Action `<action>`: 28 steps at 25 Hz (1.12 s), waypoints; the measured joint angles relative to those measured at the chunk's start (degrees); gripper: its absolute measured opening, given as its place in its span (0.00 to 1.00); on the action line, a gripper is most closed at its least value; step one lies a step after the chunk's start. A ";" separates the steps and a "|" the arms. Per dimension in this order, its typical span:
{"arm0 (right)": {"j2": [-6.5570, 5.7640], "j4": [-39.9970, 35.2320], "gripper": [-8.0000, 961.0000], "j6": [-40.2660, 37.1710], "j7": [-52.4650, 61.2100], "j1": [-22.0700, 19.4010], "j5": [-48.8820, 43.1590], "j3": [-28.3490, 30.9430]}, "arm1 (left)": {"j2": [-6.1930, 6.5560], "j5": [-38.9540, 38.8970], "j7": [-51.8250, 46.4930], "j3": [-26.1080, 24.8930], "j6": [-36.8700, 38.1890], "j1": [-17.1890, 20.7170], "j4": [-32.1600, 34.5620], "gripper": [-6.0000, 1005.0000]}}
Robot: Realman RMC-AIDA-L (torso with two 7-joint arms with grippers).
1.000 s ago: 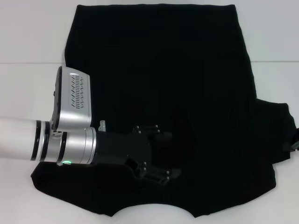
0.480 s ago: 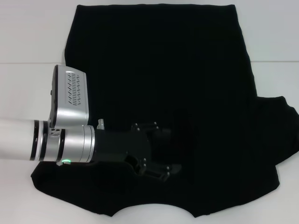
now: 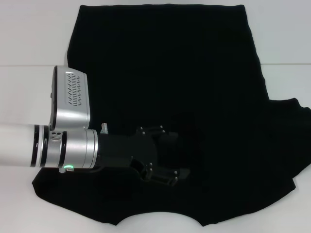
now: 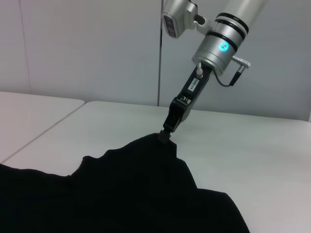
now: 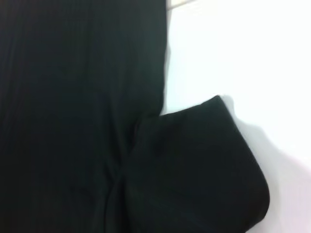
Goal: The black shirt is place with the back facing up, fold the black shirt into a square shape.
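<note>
The black shirt (image 3: 184, 73) lies spread flat on the white table, plain side up, covering most of the head view. My left gripper (image 3: 181, 155) hovers low over the shirt's near left part, its fingers spread open with nothing seen between them. My right gripper (image 4: 165, 137) is outside the head view. The left wrist view shows it shut on the edge of the right sleeve (image 3: 286, 141), holding that edge raised in a peak. In the right wrist view the sleeve (image 5: 204, 160) sits beside the shirt's body (image 5: 73, 97).
The white table (image 3: 29, 39) shows bare on both sides of the shirt, with a seam line running across it. A white wall (image 4: 87, 48) stands behind the table in the left wrist view.
The right sleeve has been drawn outward to the right and lifted, and the right gripper has left the head view's edge. The left arm has shifted slightly left.
</note>
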 joint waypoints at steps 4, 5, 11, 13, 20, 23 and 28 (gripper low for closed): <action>-0.21 -0.20 0.02 0.53 -1.05 -0.02 0.00 -0.01 | -0.05 -0.22 -0.01 0.00 0.04 0.01 -0.13 0.94; -0.20 -0.33 0.02 0.74 -1.20 -0.02 0.00 -0.01 | -0.06 -0.36 -0.01 0.05 0.05 0.01 -0.18 0.94; 0.01 -0.66 0.02 1.14 -2.28 0.34 0.17 -0.01 | -0.01 -0.87 -0.57 0.22 0.13 0.01 -0.25 0.94; 0.01 -0.78 0.02 0.96 -2.63 0.58 0.50 0.04 | 0.03 -0.88 -0.58 0.23 0.18 0.01 -0.27 0.94; 1.12 -3.64 0.01 -1.07 -4.30 2.64 2.41 0.28 | 0.03 -1.59 -0.61 0.01 1.30 0.33 -0.17 0.94; 1.75 -3.35 0.02 -2.00 -6.29 4.69 3.91 0.03 | 0.03 -1.90 -0.62 -0.06 1.52 0.57 -0.05 0.94; 3.88 -3.15 0.02 -3.33 -8.57 8.07 4.08 -1.30 | 0.03 -2.24 -0.67 -0.14 1.57 0.84 -0.01 0.94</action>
